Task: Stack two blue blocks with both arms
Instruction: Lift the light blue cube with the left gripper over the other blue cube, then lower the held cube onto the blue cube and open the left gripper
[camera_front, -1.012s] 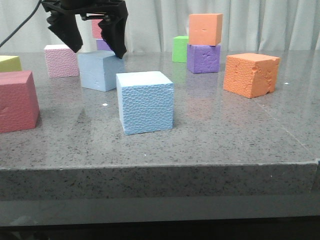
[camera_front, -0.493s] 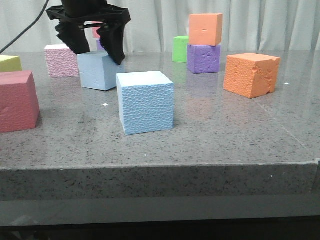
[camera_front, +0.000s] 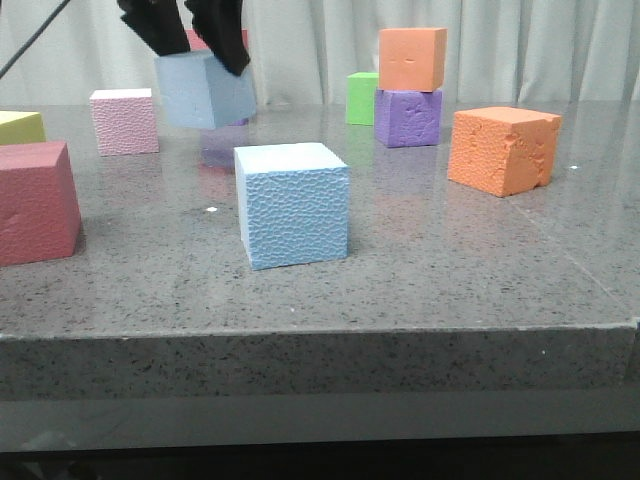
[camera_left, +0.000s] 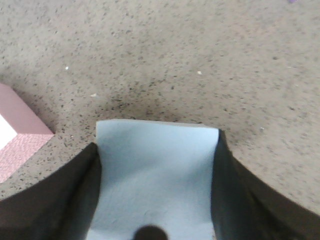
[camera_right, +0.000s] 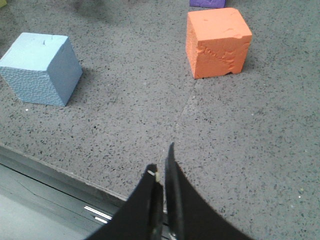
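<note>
The smooth blue block (camera_front: 205, 90) hangs above the table at the back left, clamped in my left gripper (camera_front: 197, 45). In the left wrist view this block (camera_left: 156, 175) fills the space between the dark fingers (camera_left: 55, 200). The pebbled blue block (camera_front: 292, 203) rests on the table near the front middle, and it shows again as a pebbled blue block (camera_right: 41, 68) in the right wrist view. My right gripper (camera_right: 162, 162) is shut and empty, hovering over the table's front edge, well apart from both blocks. It is out of the front view.
A pink cube (camera_front: 124, 121) and a red cube (camera_front: 36, 202) stand at the left, with a yellow one (camera_front: 20, 126) behind. At the right sit a chipped orange cube (camera_front: 503, 149), an orange cube (camera_front: 411, 58) on a purple one (camera_front: 407, 117), and a green cube (camera_front: 361, 97).
My left gripper closed on the smooth blue block and lifted it off the table. The pebbled block has not moved.
</note>
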